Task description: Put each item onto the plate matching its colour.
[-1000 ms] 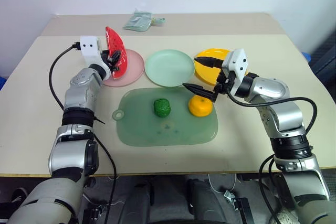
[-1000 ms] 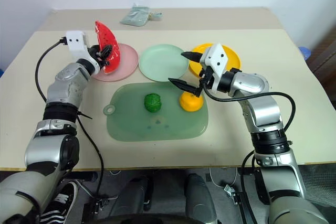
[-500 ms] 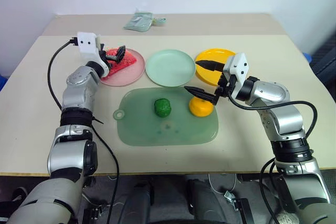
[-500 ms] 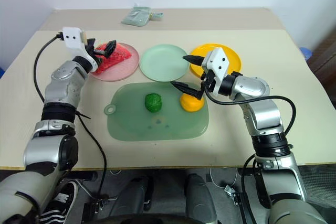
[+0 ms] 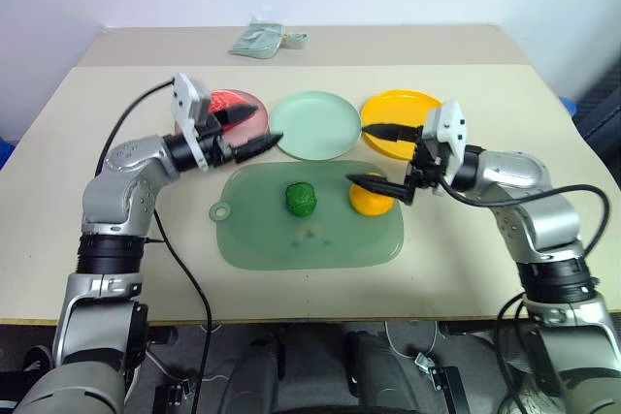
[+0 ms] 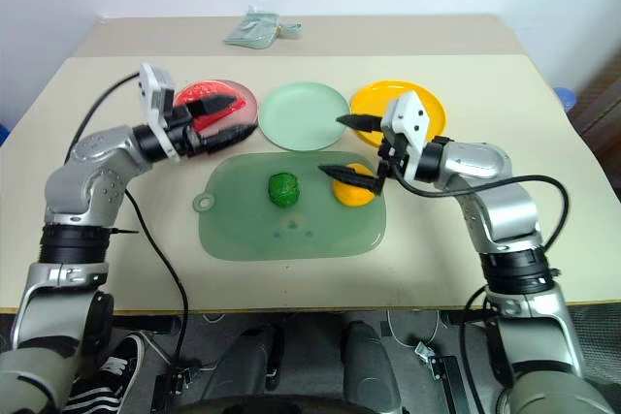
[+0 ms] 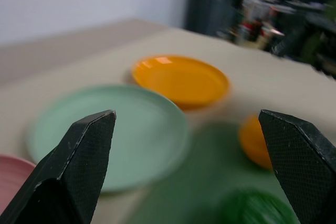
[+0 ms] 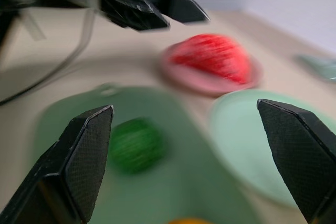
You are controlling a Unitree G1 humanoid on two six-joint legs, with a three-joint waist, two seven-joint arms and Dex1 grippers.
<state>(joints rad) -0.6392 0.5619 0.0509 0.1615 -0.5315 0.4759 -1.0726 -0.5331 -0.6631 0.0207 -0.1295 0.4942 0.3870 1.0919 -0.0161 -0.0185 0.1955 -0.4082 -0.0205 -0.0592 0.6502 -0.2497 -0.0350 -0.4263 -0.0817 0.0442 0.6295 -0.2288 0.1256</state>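
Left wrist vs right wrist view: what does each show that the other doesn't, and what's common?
Left wrist alone: the yellow-orange plate and most of the orange. Right wrist alone: the watermelon wedge lying on the pink plate, plus the left gripper, open and empty. Both: the mint green plate, the dark green ball and the cutting board.

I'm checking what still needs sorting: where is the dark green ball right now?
In the left eye view, the dark green ball sits near the middle of the pale green cutting board, with the orange on its right, below the mint green plate.
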